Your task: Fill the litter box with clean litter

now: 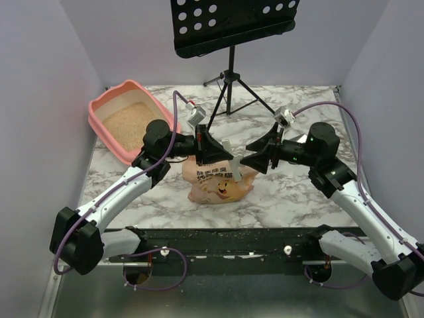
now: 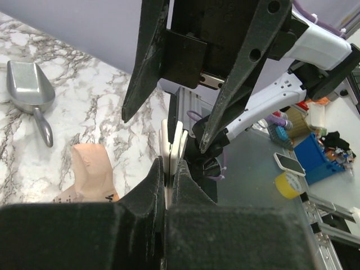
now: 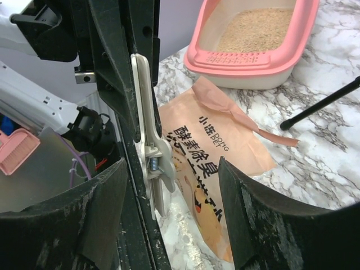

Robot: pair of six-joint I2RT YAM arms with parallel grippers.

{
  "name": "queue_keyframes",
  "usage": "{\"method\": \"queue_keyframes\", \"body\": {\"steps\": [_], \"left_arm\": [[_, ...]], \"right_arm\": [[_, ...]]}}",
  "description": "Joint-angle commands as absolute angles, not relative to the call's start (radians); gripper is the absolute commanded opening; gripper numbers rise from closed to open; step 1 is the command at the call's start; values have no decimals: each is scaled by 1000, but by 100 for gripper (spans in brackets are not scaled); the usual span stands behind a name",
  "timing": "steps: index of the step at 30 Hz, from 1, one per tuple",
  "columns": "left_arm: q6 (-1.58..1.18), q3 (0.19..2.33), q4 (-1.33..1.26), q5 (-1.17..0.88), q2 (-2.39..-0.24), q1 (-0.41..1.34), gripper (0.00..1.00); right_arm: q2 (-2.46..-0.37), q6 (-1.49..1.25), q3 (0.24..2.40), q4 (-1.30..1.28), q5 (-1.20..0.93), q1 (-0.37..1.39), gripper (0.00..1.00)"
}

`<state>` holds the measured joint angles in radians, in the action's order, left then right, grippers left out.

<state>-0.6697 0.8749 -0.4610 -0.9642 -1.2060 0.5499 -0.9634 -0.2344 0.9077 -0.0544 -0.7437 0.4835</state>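
The salmon-pink litter box (image 1: 99, 112) sits at the far left with beige clean litter (image 1: 130, 123) inside; both show in the right wrist view, box (image 3: 247, 67) and litter (image 3: 256, 28). The orange-tan printed bag (image 1: 218, 184) lies on the table centre, also in the right wrist view (image 3: 225, 152). My left gripper (image 1: 215, 151) is shut on a white spring clip (image 2: 171, 138) just above the bag. My right gripper (image 1: 260, 159) is open, its fingers (image 3: 95, 208) either side of that clip (image 3: 147, 140) without touching it.
A black music stand tripod (image 1: 229, 86) stands at the back centre, one leg (image 3: 320, 104) near the bag. A metal scoop (image 2: 31, 93) lies on the marble beyond the bag. White walls close in the left, right and back.
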Motion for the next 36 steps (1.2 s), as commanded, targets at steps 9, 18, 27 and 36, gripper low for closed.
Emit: {"method": "queue_keyframes", "body": {"steps": [9, 18, 27, 36], "left_arm": [[-693, 894, -538, -1026, -1167, 564, 0], [-603, 917, -386, -1037, -1152, 574, 52], [-137, 1011, 285, -642, -1101, 598, 53], [64, 989, 477, -318, -1103, 718, 52]], "right_arm": [[-1006, -256, 911, -11, -894, 494, 67], [-927, -276, 891, 31, -787, 500, 1], [-870, -209, 939, -120, -588, 500, 1], [-864, -146, 948, -198, -540, 500, 1]]}}
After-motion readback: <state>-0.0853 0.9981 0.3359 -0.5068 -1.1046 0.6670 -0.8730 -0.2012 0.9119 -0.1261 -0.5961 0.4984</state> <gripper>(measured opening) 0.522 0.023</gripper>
